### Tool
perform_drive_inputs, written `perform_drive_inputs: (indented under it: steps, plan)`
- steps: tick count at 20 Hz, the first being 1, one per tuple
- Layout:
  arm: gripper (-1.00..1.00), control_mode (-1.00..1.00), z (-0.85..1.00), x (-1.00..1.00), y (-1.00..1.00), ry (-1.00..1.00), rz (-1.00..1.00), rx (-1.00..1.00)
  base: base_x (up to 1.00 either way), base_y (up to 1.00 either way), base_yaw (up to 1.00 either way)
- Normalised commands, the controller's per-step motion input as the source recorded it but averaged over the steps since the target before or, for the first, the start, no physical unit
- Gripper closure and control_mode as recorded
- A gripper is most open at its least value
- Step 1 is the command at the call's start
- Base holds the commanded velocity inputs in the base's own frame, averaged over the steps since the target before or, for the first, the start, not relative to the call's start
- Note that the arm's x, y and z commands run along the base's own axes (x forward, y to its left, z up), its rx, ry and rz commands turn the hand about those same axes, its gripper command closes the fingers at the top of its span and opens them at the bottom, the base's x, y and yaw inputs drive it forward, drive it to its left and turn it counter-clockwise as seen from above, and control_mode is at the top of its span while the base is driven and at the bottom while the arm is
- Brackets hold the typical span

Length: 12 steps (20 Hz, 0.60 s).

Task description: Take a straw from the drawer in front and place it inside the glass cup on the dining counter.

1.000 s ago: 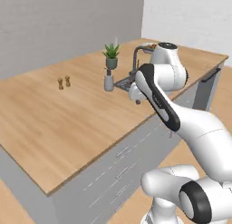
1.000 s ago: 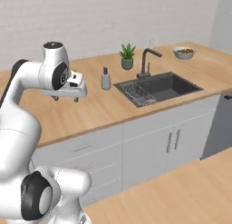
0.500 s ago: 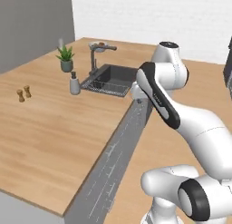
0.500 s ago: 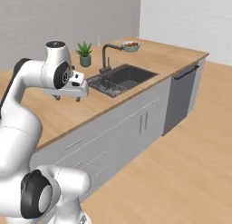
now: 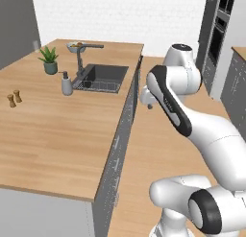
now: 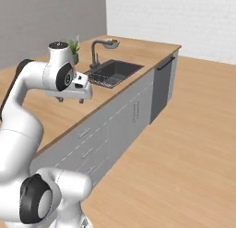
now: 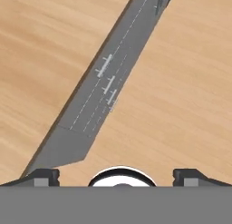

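- Wooden flooring [image 6: 184,144] spreads wide to the right of the kitchen island and runs up to a white brick wall [image 5: 125,15].
- Light-wood surface [image 5: 53,135] tops the long island; its side is grey, with rows of drawer fronts [image 6: 87,144] bearing small bar handles, all of them shut. From the hand view the same grey fronts [image 7: 106,87] slant between the wood top and the floor.
- White arm [image 5: 192,121] rises beside the island's edge, its hand held over the border of the surface and the floor.
- Dark sink [image 5: 102,77] is sunk into the far part of the surface, with a tall dark tap [image 5: 81,58] behind it.
- Pincer [image 6: 73,100] points downward with nothing between its tips; its two dark tips stand far apart at the bottom of the hand view, so it is open and empty.
- Green plant [image 5: 49,59] in a pot stands at the left of the sink.
- Bowl [image 5: 75,46] of fruit sits beyond the tap.
- Grey soap bottle [image 5: 67,83] stands just beside the sink's left rim.
- Two small brown shakers [image 5: 13,99] stand close together, well apart from the sink.
- Straw and glass cup: I cannot make either out.
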Motion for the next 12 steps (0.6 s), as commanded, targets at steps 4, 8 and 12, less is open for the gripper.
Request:
perform_drive_inputs:
  steps: [4, 8, 12]
  plan:
    - [-1.00, 1.00, 0.00, 0.00, 0.00, 0.00, 0.00, 0.00, -0.06, 0.37, -0.22]
    - [-1.00, -1.00, 0.00, 0.00, -0.22, 0.00, -0.10, 0.45, 0.00, 0.00, 0.00]
    - [-1.00, -1.00, -0.29, 0.13, -0.88, 0.02, 0.00, 0.56, 0.00, 0.00, 0.00]
